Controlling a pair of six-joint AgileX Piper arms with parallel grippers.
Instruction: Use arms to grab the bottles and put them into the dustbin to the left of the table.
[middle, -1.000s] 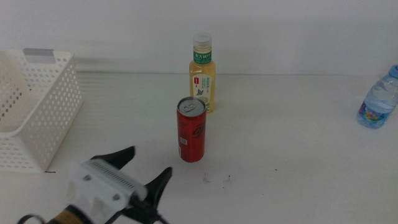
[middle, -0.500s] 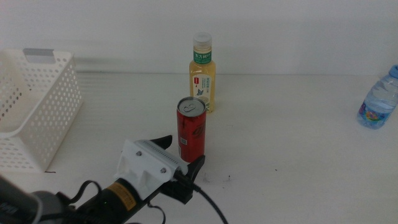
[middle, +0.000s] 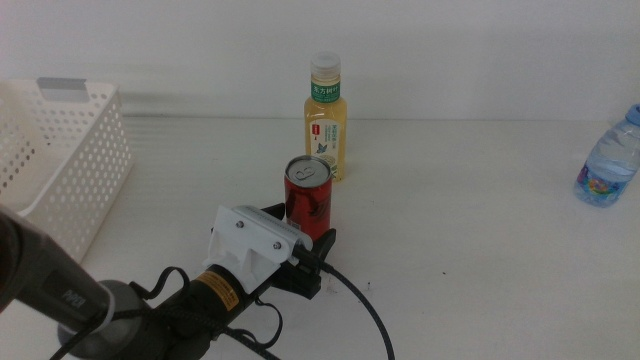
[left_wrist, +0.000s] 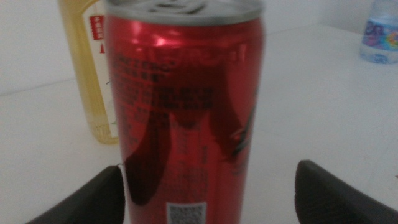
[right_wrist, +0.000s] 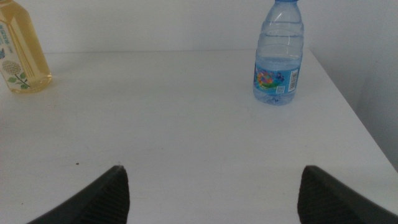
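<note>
From the middle view, the left pincer (middle: 300, 240) sits low in the frame's centre, jaws wide on either side of the glossy red can (middle: 308, 204), with the yellow tea bottle (middle: 326, 120) just behind and the perforated white dustbin (middle: 75, 170) at the left edge. In the left wrist view the smooth metal can (left_wrist: 186, 106) fills the gap; closing off-centre could tip the tall cylinder into the tea bottle (left_wrist: 87, 74). In the right wrist view the right pincer (right_wrist: 211, 193) gapes wide over bare white counter (right_wrist: 174, 124), the ribbed clear water bottle (right_wrist: 278, 59) upper right.
</note>
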